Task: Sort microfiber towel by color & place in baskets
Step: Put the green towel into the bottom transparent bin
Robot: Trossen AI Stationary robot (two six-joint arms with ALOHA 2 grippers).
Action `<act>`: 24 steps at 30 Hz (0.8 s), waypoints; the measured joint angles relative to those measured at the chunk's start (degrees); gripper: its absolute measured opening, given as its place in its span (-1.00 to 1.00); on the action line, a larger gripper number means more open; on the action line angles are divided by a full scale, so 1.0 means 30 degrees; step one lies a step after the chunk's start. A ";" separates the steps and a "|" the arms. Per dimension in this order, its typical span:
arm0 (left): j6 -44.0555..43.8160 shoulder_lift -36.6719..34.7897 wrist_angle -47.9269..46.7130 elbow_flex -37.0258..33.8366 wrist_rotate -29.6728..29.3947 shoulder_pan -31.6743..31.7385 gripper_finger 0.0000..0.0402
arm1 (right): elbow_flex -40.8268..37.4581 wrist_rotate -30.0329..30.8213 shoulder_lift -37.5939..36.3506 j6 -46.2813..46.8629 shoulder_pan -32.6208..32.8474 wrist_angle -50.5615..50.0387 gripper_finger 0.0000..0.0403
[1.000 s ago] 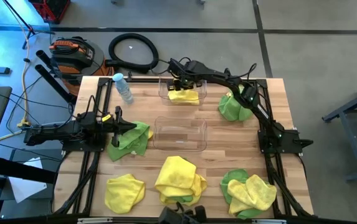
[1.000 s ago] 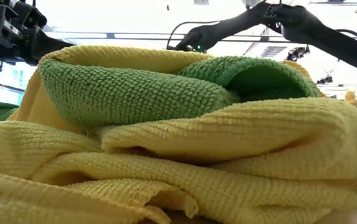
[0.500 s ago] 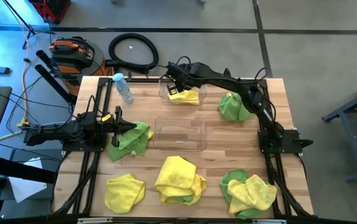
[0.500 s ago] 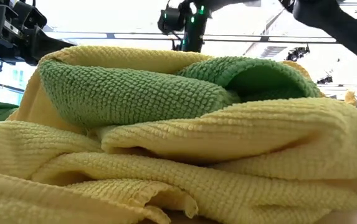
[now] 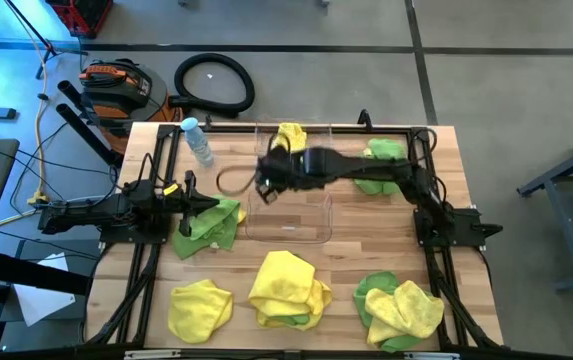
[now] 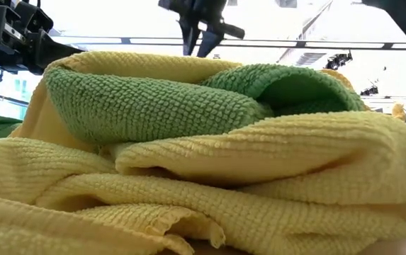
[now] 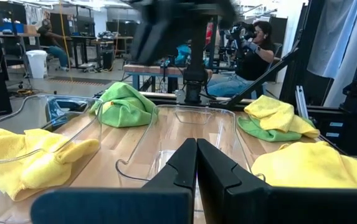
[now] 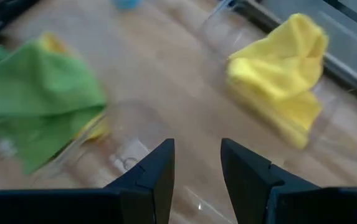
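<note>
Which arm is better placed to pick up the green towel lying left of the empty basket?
Left: its shut gripper hangs over that green towel. The right gripper, open and empty, hangs above the empty basket, farther from it.

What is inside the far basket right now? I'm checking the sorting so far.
The far basket holds one yellow towel, bunched near the middle. The basket's clear floor shows elsewhere, with no green cloth. Whether anything lies beneath that towel cannot be seen.

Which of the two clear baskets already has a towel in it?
The far basket at the table's back edge: a yellow towel lies in it. The other basket, mid-table, holds no towel.
</note>
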 joint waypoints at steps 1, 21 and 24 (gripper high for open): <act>-0.0001 0.0000 0.0000 0.0000 0.0000 -0.0005 -1.00 | 0.0000 0.0120 0.0000 0.0423 0.0532 -0.0224 -0.39; -0.0005 0.0000 0.0006 0.0000 0.0002 0.0001 -1.00 | -0.1140 0.6000 -0.0884 0.8650 1.0228 -0.5061 -0.67; 0.0000 0.0000 0.0188 0.0000 0.0000 -0.0005 -1.00 | -0.3642 0.6925 -0.2442 1.1216 1.1116 -0.5493 -0.87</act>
